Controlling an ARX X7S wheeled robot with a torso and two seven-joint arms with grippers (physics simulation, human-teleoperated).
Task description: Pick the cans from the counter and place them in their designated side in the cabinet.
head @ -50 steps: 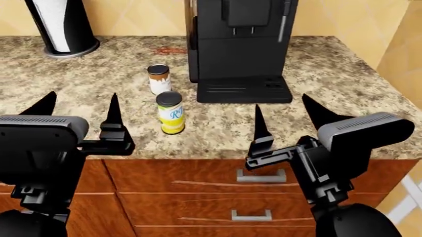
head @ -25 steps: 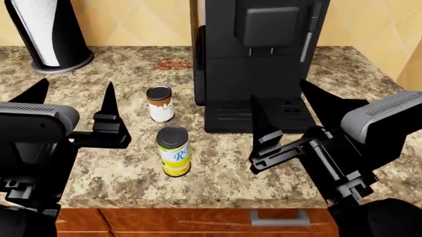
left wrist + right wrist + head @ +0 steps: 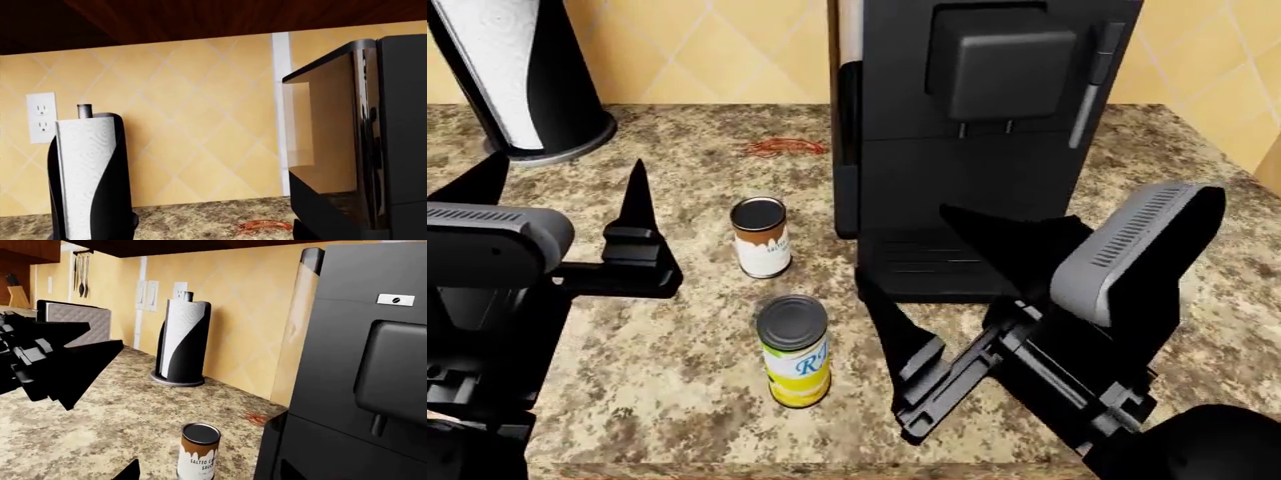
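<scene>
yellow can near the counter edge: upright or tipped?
Upright. In the head view the yellow cylindrical can with the white label stands on its base on the speckled granite counter, dark round top facing up; neither end effector touches it.

A: What colours are the two cans?

B: The nearer can (image 3: 794, 351) is yellow with a white label, blue letters and a dark green top. The farther can (image 3: 761, 237) is white below and brown above, with dark lettering and a dark top.

A: And the counter (image 3: 681, 340)?

B: Speckled brown and beige, like granite. A small reddish-orange squiggle (image 3: 785, 148) lies on it.

A: What about the rest?

B: The coffee machine (image 3: 981, 130) is glossy black. The paper-towel roll (image 3: 510, 70) is white with a faint swirl pattern, in a black holder. The wall (image 3: 193, 125) has yellow-tan diamond tiles and a white outlet (image 3: 41, 117). Both grippers are black with grey ribbed housings.
</scene>
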